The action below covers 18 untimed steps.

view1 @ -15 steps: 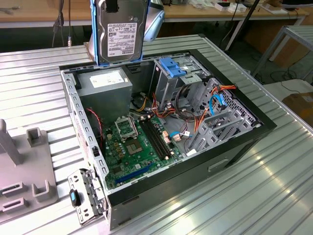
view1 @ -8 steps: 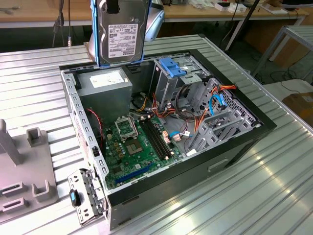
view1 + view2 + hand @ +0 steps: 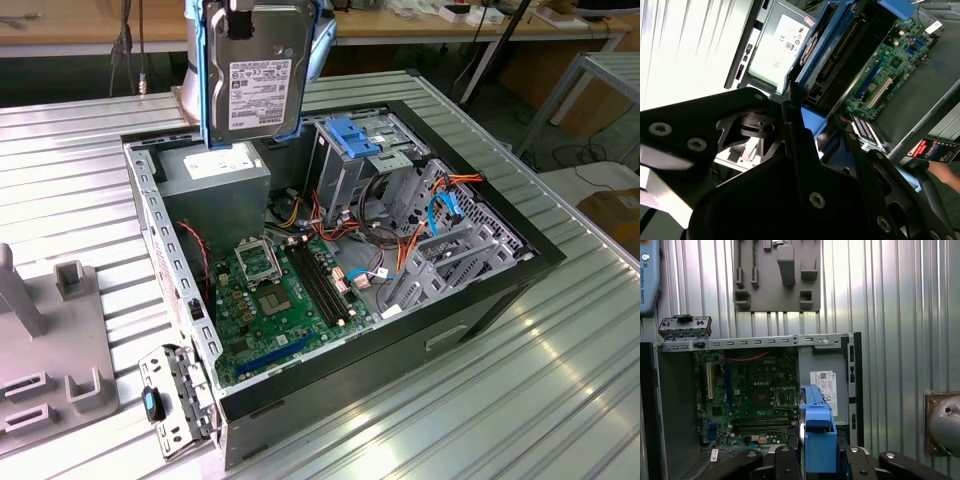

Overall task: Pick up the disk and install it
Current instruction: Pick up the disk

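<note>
Above the ribbed metal table [image 3: 560,380], the tool [image 3: 817,459] clamps the disk [image 3: 258,80] over the case [image 3: 480,312].

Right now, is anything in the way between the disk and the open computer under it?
Nothing visible. The gripper holds the disk in the air above the open computer case, with just empty space beneath it.
</note>
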Available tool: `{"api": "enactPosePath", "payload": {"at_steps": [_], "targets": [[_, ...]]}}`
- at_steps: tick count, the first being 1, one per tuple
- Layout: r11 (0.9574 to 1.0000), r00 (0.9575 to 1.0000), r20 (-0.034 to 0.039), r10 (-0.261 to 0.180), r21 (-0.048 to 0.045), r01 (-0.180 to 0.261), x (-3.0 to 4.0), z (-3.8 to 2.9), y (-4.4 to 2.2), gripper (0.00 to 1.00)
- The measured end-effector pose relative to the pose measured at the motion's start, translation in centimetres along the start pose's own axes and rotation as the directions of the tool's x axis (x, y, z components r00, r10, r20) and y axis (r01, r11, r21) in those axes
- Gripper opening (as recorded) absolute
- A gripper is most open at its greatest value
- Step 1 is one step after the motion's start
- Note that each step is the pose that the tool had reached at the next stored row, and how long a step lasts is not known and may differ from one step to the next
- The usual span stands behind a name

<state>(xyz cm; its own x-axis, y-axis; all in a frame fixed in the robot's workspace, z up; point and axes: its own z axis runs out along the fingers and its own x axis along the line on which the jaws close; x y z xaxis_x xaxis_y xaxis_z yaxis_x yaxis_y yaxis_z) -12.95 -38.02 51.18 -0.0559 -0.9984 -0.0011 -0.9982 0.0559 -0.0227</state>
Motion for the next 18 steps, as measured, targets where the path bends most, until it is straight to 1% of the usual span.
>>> {"api": "enactPosePath", "payload": {"at_steps": [3, 5, 9, 10, 15, 18], "targets": [[1.0, 1.0, 0.0, 0.0, 0.0, 0.0, 0.53, 0.0, -0.03, 0.37], [1.0, 1.0, 0.0, 0.0, 0.0, 0.0, 1.36, 0.0, -0.08, 0.37], [1.0, 1.0, 0.0, 0.0, 0.0, 0.0, 2.21, 0.01, -0.12, 0.37], [1.0, 1.0, -0.0001, 0.0, -0.0001, 0.0, 2.6, 0.0, -0.15, 0.37], [1.0, 1.0, 0.0, 0.0, 0.0, 0.0, 3.73, 0.01, -0.21, 0.37], [1.0, 1.0, 0.0, 0.0, 0.0, 0.0, 4.14, 0.01, -0.23, 0.37]]}}
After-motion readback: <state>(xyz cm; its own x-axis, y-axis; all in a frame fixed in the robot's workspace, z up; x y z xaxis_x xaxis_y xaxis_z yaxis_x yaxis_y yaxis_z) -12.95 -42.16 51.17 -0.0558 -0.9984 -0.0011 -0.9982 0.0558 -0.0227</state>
